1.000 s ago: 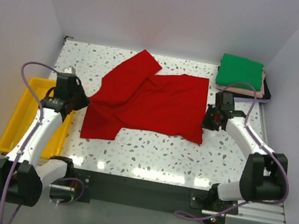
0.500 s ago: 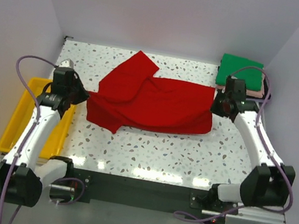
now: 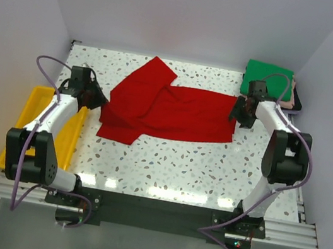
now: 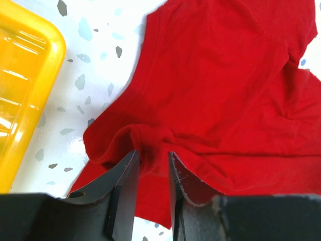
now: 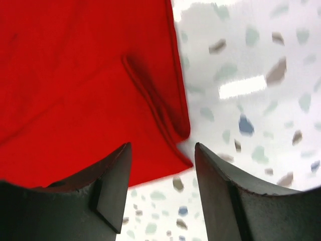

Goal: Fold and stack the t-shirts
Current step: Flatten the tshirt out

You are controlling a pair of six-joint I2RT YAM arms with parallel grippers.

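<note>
The bright red t-shirt (image 3: 175,110) lies across the middle of the table, its near half folded back over its far half, one sleeve pointing to the back. My left gripper (image 3: 97,101) is at its left edge. In the left wrist view that gripper (image 4: 152,153) is open, with a bunched ridge of red cloth (image 4: 225,75) at its tips. My right gripper (image 3: 235,112) is at the shirt's right edge. The right wrist view shows it (image 5: 162,146) open just off the hemmed corner of the shirt (image 5: 75,75). A stack of folded t-shirts (image 3: 267,80), green on top, sits at the far right.
A yellow plastic tray (image 3: 26,120) sits at the table's left edge, beside my left arm; its rim (image 4: 25,75) also shows in the left wrist view. White walls close in the back and both sides. Speckled tabletop (image 3: 179,165) lies bare in front of the red shirt.
Both grippers carried the red shirt's near edge toward the back, folding it over. Both then opened and let go of the cloth.
</note>
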